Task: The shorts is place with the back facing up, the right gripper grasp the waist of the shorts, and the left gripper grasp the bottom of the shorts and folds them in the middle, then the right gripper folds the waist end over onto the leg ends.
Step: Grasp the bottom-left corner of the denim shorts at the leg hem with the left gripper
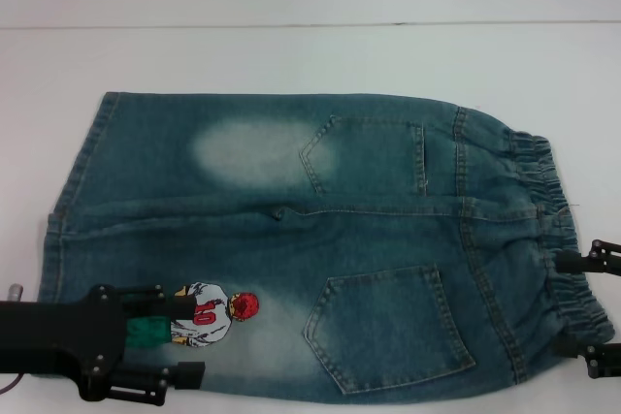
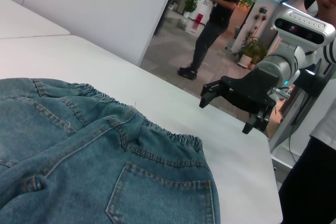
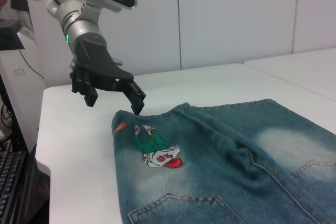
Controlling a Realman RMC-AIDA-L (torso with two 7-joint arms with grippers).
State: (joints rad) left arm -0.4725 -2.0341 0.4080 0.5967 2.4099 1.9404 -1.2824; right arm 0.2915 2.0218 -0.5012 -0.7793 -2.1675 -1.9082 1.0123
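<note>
The blue denim shorts (image 1: 291, 239) lie flat on the white table, back pockets up. The ruffled waist (image 1: 543, 230) is at the right and the straight leg ends (image 1: 73, 191) at the left. My right gripper (image 1: 579, 305) is open at the near waist corner, both fingers higher than the band; in the left wrist view the right gripper (image 2: 226, 114) hangs just beyond the waist (image 2: 168, 137). My left gripper (image 1: 184, 332) is open over the near leg beside the footballer print (image 1: 209, 315). The right wrist view shows the left gripper (image 3: 115, 100) hovering just above the hem (image 3: 119, 166).
The white table (image 1: 310, 65) stretches beyond the shorts, with a seam at the far side. Its near edge lies close behind both grippers. A person (image 2: 218, 19) stands in the room beyond the table. A keyboard (image 3: 10, 177) sits off the table's end.
</note>
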